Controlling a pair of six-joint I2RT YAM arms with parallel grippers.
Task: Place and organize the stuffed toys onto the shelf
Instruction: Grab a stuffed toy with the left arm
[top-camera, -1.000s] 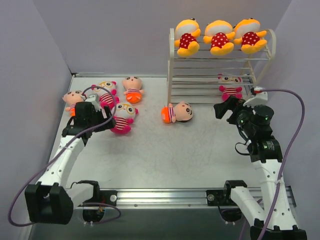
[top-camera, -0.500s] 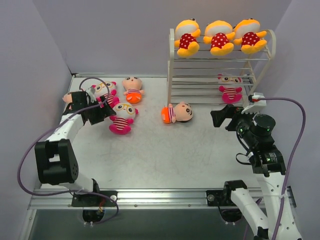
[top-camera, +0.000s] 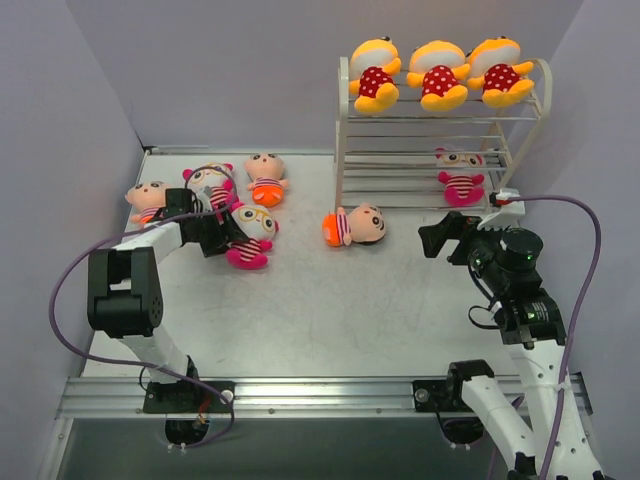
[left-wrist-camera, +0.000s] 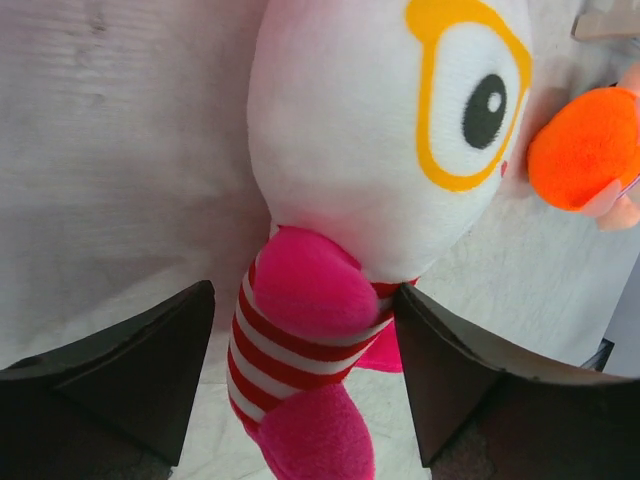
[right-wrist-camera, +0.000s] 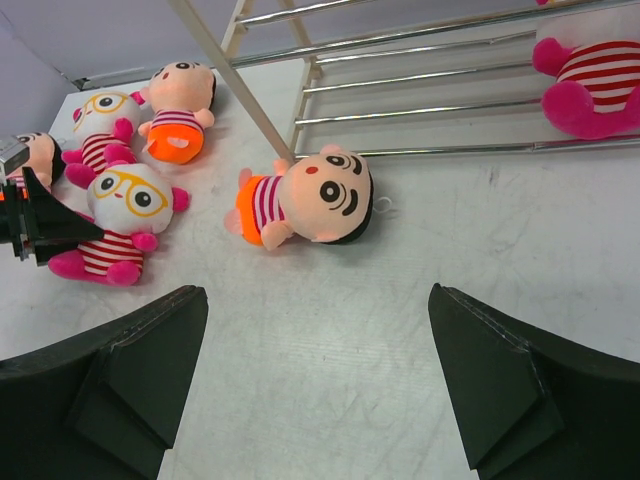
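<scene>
The white shelf stands at the back right. Three yellow-orange stuffed toys sit on its top tier, and a pink-striped one sits on a lower tier. A white-faced doll with yellow glasses lies at the left. My left gripper is open and straddles its striped body; the right finger touches it, while a gap remains on the left. A peach-faced doll lies by the shelf's left foot. My right gripper hangs open and empty over bare table.
Three more dolls lie at the back left: a peach one, one with glasses and a peach one. The enclosure's left wall is close to them. The table's front rail carries both arm bases.
My left arm has moved down and slightly to the right, bringing its gripper around the glasses doll's body. The right gripper has drifted slightly toward me and stays open.
</scene>
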